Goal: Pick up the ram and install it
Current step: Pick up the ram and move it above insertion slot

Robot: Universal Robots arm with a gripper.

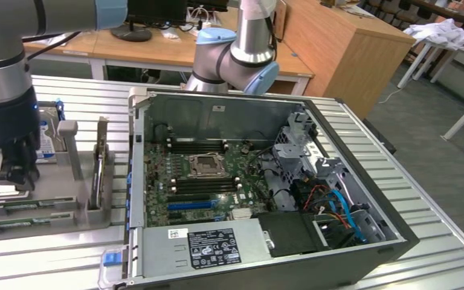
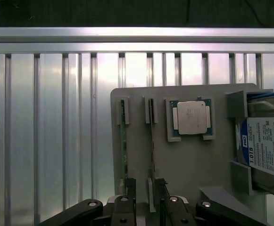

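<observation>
Hand [image 2: 145, 187] hangs open over one end of the ram [image 2: 152, 146].

The holder [image 1: 63, 214] is sitting on the table [image 1: 46, 260] at the exterior view's left, just beside the open case [image 1: 215, 112], which is lying on its side. In the holder, two ram sticks [image 2: 123, 141] are standing on edge side by side along the front edge. The processor [image 2: 191, 117] is lying flat beside them, and the drive [image 2: 266, 146] is sitting at the far side.
</observation>
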